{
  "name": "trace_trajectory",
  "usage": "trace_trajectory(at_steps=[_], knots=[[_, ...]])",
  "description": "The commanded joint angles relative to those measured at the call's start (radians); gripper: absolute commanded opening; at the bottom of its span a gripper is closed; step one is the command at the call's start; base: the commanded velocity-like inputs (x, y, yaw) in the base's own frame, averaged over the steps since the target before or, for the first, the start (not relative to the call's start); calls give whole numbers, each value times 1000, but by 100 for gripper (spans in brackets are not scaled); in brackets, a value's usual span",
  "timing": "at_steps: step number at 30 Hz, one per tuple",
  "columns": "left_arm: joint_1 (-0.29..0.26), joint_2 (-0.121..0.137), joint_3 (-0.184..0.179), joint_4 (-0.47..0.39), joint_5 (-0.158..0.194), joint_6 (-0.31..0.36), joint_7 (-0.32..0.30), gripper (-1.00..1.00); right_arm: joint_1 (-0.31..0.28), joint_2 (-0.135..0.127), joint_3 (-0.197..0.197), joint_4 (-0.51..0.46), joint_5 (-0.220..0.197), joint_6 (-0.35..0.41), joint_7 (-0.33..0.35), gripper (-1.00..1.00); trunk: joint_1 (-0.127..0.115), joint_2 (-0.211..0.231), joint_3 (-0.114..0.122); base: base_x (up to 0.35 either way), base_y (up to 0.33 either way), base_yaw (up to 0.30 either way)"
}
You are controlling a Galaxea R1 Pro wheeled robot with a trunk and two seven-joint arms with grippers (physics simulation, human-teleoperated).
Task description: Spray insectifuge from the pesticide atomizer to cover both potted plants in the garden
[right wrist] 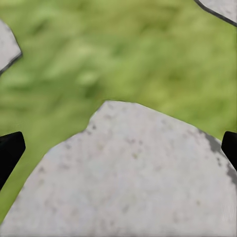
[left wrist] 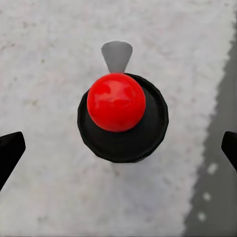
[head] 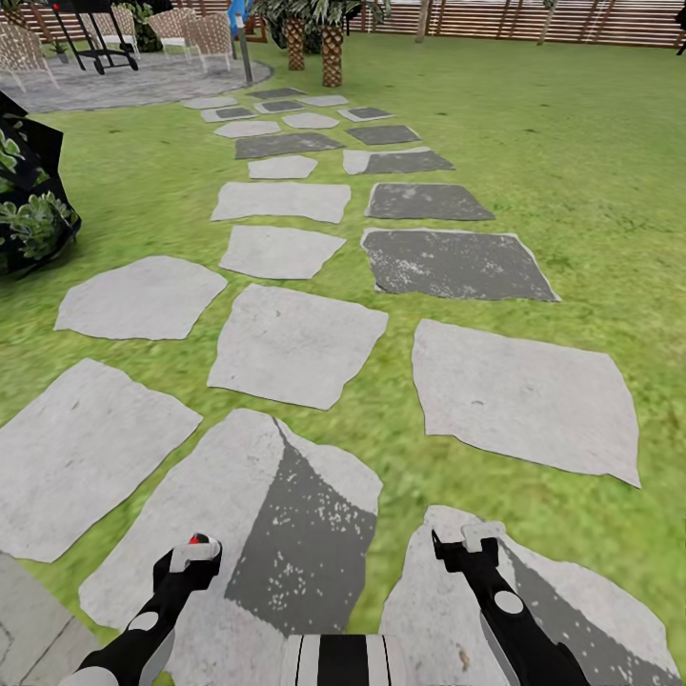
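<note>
- Left claw [head: 194, 551] hangs low over a pale paving stone [head: 229, 514]. In the left wrist view its fingers [left wrist: 11, 150] stand wide apart; between them sits a red ball on a black round cap [left wrist: 122, 118], the sprayer's top, though a firm grip cannot be told.
- Right claw [head: 465, 545] hangs over another stone [right wrist: 128, 177], fingers spread, holding nothing, with grass [right wrist: 123, 54] just beyond.
- Far ahead of both claws the stone path reaches the round grey patio [head: 124, 86], chairs [head: 205, 36] and slat fence [head: 572, 24].
</note>
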Motion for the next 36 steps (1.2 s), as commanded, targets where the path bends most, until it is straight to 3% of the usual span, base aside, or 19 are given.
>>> trace_trajectory(at_steps=[1,36], knots=[[0,0,8,1,-10,-4,-1,100,0,0,-2,1,10,-3,0,100,0,0,-1,0,0,0],[-1,1,10,-3,-9,-4,0,100,0,1,0,1,10,-3,0,100,0,0,-1,8,0,0]])
